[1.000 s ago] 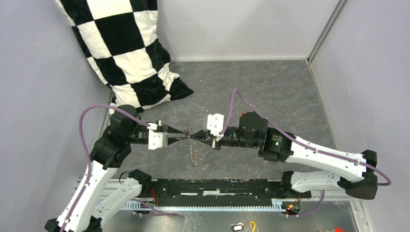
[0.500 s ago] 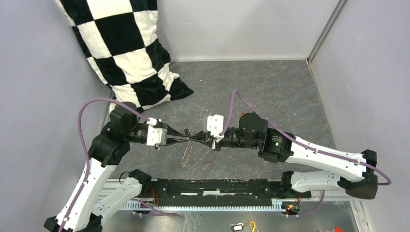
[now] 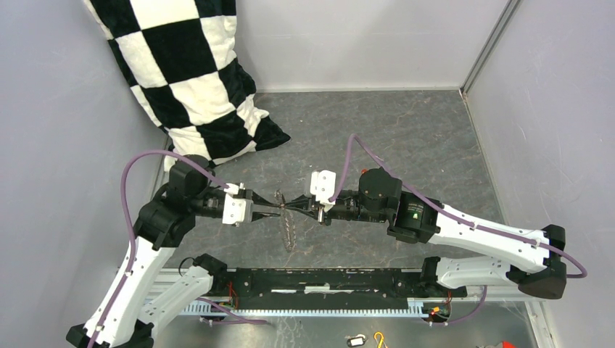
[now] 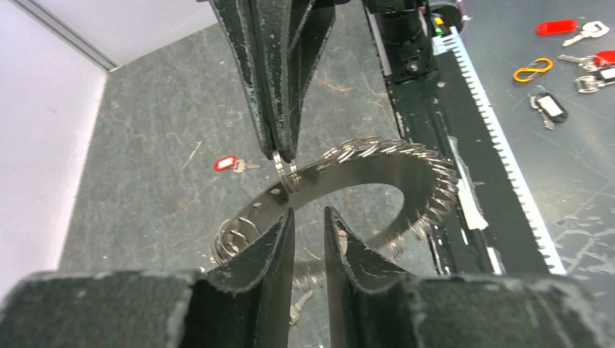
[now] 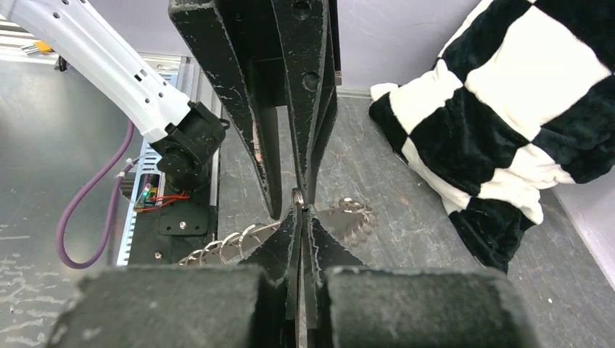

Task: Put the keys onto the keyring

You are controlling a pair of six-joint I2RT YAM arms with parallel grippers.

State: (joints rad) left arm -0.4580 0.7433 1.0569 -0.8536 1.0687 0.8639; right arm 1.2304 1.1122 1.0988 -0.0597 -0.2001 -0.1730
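The keyring (image 3: 290,233), a flat grey metal band fringed with small wire rings, hangs edge-on between the two grippers above the floor. My right gripper (image 3: 294,206) (image 5: 301,210) is shut on one small ring at the band's top edge. The band (image 4: 377,168) curves off to the right in the left wrist view. My left gripper (image 3: 278,208) (image 4: 310,214) faces it from the left with its jaws a little apart; floor shows between them and the tips sit right at the band. A red-headed key (image 4: 226,164) lies on the floor beyond. A black-headed key shows.
A black-and-white checked pillow (image 3: 196,80) leans in the back left corner. Between the arm bases runs a black rail (image 3: 319,279). Past it lie an orange hook (image 4: 533,69), a dark tag with a white face (image 4: 551,109) and red-tagged keys (image 4: 558,27). Grey walls close in both sides.
Half a second ago the keyring's lower part swung left; now the ring hangs straight down again and the left gripper has opened slightly. The right arm held still.
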